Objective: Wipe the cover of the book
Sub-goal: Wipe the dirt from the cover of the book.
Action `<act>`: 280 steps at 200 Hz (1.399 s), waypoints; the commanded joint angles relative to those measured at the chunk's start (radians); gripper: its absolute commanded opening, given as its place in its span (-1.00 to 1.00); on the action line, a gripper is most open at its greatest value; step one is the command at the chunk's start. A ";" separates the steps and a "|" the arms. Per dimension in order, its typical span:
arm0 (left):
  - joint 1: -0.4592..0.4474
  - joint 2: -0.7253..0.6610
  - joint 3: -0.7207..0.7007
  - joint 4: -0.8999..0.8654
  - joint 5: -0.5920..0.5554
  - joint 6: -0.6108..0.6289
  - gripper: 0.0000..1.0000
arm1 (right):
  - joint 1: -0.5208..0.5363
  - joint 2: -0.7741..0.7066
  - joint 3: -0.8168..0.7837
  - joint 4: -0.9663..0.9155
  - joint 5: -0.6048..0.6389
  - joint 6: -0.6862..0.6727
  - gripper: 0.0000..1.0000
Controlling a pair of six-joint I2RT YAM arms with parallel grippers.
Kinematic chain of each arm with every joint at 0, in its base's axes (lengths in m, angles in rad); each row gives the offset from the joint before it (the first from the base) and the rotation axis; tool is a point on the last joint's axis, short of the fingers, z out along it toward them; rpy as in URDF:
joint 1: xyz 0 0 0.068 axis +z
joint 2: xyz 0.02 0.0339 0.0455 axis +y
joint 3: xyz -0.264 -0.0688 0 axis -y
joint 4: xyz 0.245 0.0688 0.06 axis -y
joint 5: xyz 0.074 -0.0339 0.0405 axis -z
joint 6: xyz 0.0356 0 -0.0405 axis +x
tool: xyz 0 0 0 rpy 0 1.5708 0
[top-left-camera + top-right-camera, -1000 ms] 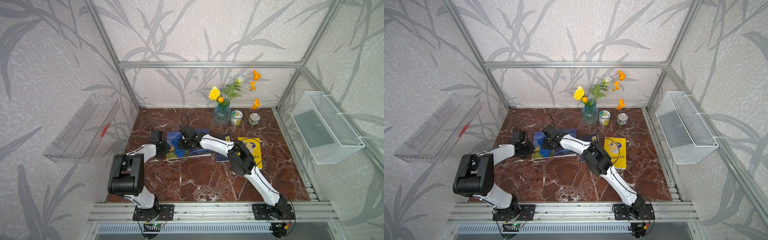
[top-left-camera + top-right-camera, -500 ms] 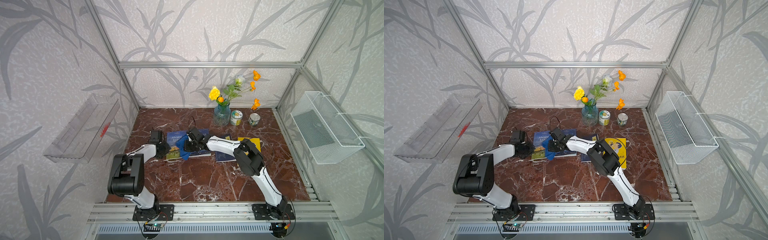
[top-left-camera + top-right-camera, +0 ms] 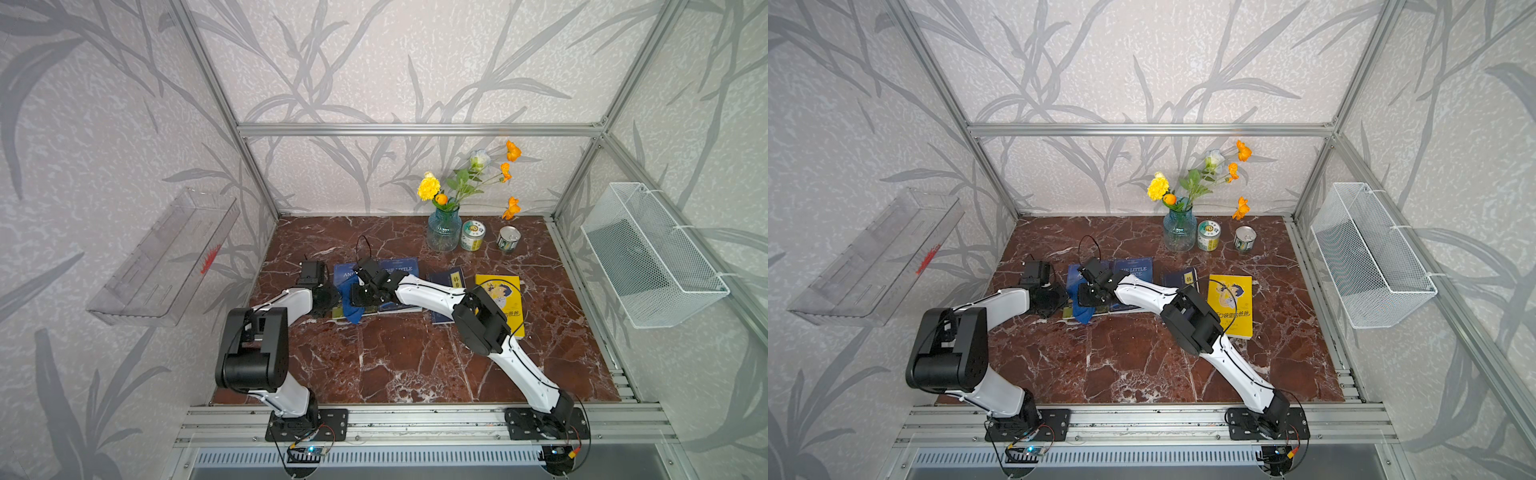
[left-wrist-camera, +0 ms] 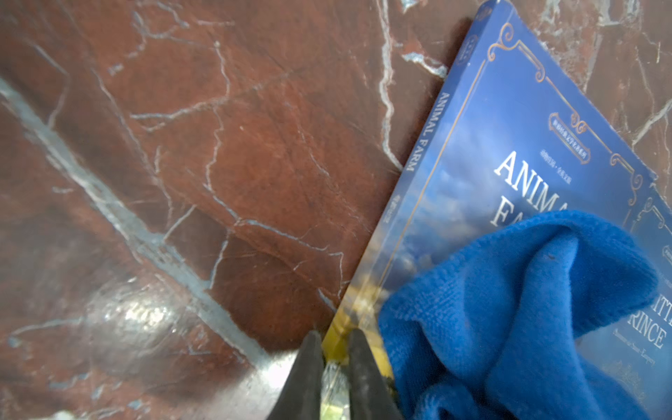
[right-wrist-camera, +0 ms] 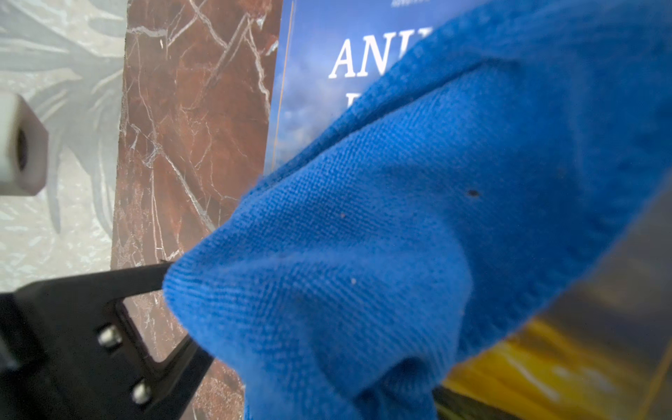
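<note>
The book [image 3: 344,273], a blue "Animal Farm" cover, lies flat on the marble at the left of a row of books, seen in both top views [image 3: 1076,274]. My left gripper [image 4: 336,360] is shut on the book's near edge, one dark finger [image 4: 309,374] on each side of it. A blue cloth [image 3: 351,306] lies bunched on the cover's lower part [image 4: 472,163]. My right gripper [image 3: 362,296] is shut on the cloth [image 5: 400,236], which hides its jaws in the right wrist view. The title is partly covered.
"The Little Prince" book [image 3: 400,266] touches the first book's right side. Further right lie a dark blue book [image 3: 451,282] and a yellow book [image 3: 505,299]. A flower vase [image 3: 444,232] and two cans [image 3: 473,235] stand at the back. A wire basket [image 3: 648,257] hangs right, a clear shelf [image 3: 166,257] left.
My right gripper carried the cloth rightward across the cover, then back left and nearer to the book's front-left part. The left arm and the book have stayed put.
</note>
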 commanded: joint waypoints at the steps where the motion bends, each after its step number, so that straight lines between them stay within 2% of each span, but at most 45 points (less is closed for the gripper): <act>1: -0.013 0.026 -0.047 -0.117 0.015 0.014 -0.68 | -0.034 0.033 -0.181 -0.173 0.019 0.017 -1.00; 21: -0.012 0.026 -0.047 -0.118 0.015 0.015 -0.68 | -0.087 -0.060 -0.331 -0.123 0.067 0.020 -1.00; 38: -0.013 0.026 -0.047 -0.117 0.013 0.014 -0.68 | -0.100 -0.088 -0.356 -0.114 0.071 0.003 -1.00; 52: -0.012 0.026 -0.047 -0.117 0.013 0.014 -0.68 | -0.077 -0.065 -0.306 -0.145 0.052 -0.012 -1.00; 77: -0.012 0.026 -0.047 -0.117 0.015 0.015 -0.68 | 0.000 0.031 -0.118 -0.222 0.031 -0.033 -1.00; 101: -0.012 0.027 -0.047 -0.116 0.014 0.015 -0.68 | 0.036 0.151 0.056 -0.277 -0.015 0.004 -1.00; 119: -0.013 0.026 -0.047 -0.117 0.016 0.015 -0.68 | 0.034 0.180 0.080 -0.274 -0.022 0.032 -1.00; 139: -0.013 0.026 -0.048 -0.116 0.016 0.015 -0.69 | 0.010 0.139 0.018 -0.264 -0.004 0.034 -1.00; 177: -0.012 0.026 -0.048 -0.115 0.014 0.014 -0.69 | -0.087 -0.037 -0.265 -0.153 0.033 0.037 -1.00; 199: -0.012 0.025 -0.049 -0.114 0.013 0.014 -0.68 | -0.110 -0.064 -0.311 -0.144 0.037 0.034 -1.00; 220: -0.012 0.024 -0.049 -0.114 0.013 0.015 -0.69 | -0.081 -0.021 -0.243 -0.168 0.019 0.030 -1.00; 250: -0.011 0.024 -0.050 -0.114 0.013 0.016 -0.70 | -0.013 0.115 -0.009 -0.264 0.004 0.020 -1.00; 280: -0.013 0.025 -0.050 -0.114 0.013 0.016 -0.70 | -0.011 0.200 0.150 -0.336 -0.004 0.017 -1.00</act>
